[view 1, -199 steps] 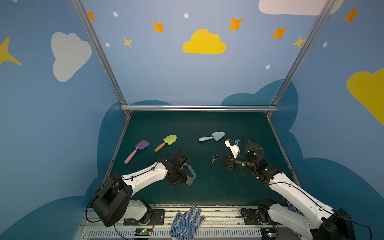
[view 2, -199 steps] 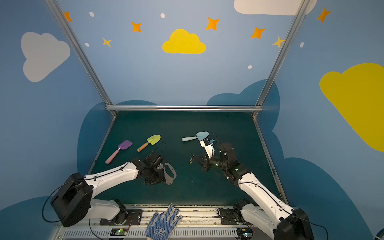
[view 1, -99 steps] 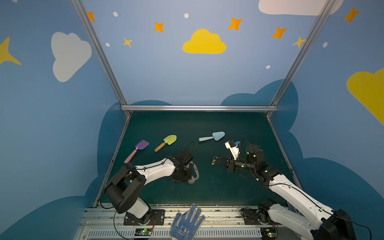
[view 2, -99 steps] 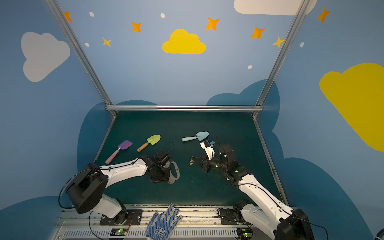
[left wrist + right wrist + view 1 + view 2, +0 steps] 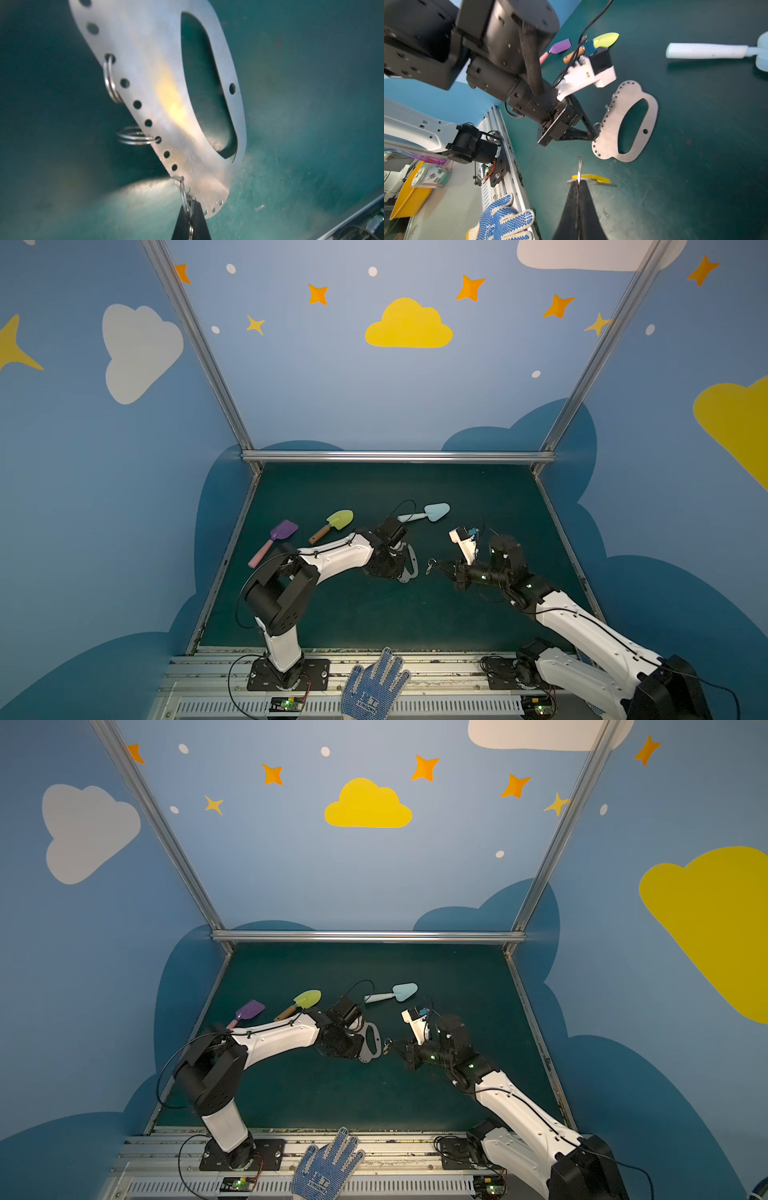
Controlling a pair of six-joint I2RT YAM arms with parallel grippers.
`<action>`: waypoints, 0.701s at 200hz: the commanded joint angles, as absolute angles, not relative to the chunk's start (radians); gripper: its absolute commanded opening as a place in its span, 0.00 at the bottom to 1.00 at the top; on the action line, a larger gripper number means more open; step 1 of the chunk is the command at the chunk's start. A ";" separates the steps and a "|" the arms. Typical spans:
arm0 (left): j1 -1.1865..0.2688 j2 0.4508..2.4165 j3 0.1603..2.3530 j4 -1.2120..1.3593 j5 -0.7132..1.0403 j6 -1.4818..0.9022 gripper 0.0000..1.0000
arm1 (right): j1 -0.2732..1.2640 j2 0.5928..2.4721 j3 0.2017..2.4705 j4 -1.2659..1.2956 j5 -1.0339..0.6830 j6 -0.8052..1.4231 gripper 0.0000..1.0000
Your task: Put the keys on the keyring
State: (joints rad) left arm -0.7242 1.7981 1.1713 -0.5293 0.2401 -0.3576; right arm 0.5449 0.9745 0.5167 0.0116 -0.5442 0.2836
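The left jaws are pinched tight on a small metal ring [image 5: 184,193]. It hangs from the edge of the keyring [image 5: 611,128], a flat grey metal plate with a big oval hole. That grip holds the plate up at a tilt. I cannot tell if its low end touches the surface. The right jaws are pinched tight too, on the little split ring [image 5: 579,166] of the keys [image 5: 591,178]. The keys are a small silver key and a yellow key. They are held above the surface, just beside the plate, with a gap between them.

So both things are picked up, one in each arm. The joining is not done yet. I think the split ring must now go onto the plate, and that looks fiddly.

On the dark green surface [image 5: 374,622], three toys lie at the back: a purple toy shovel [image 5: 282,531], a yellow-green toy shovel [image 5: 338,519] and a pale blue toy shovel [image 5: 432,512]. A white glove with blue dots [image 5: 376,684] lies on the front rail [image 5: 457,672]. The walls [image 5: 374,406] are blue, with a painted yellow cloud [image 5: 407,325] and orange stars [image 5: 469,288].
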 commanded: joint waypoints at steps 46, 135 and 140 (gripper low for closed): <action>-0.740 1.828 1.233 -0.647 0.187 -0.136 0.09 | 0.551 0.993 0.515 0.008 -0.511 0.253 0.00; -0.734 1.677 1.135 -0.642 0.130 -0.376 0.45 | 0.552 0.944 0.509 0.003 -0.474 0.264 0.00; -0.730 1.666 1.124 -0.634 0.140 -0.407 0.46 | 0.552 0.939 0.509 0.003 -0.470 0.265 0.00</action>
State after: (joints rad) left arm -0.7395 1.7248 1.1675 -0.6312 0.1394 -0.2630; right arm 0.5480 0.9733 0.5117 0.0097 -0.4953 0.2691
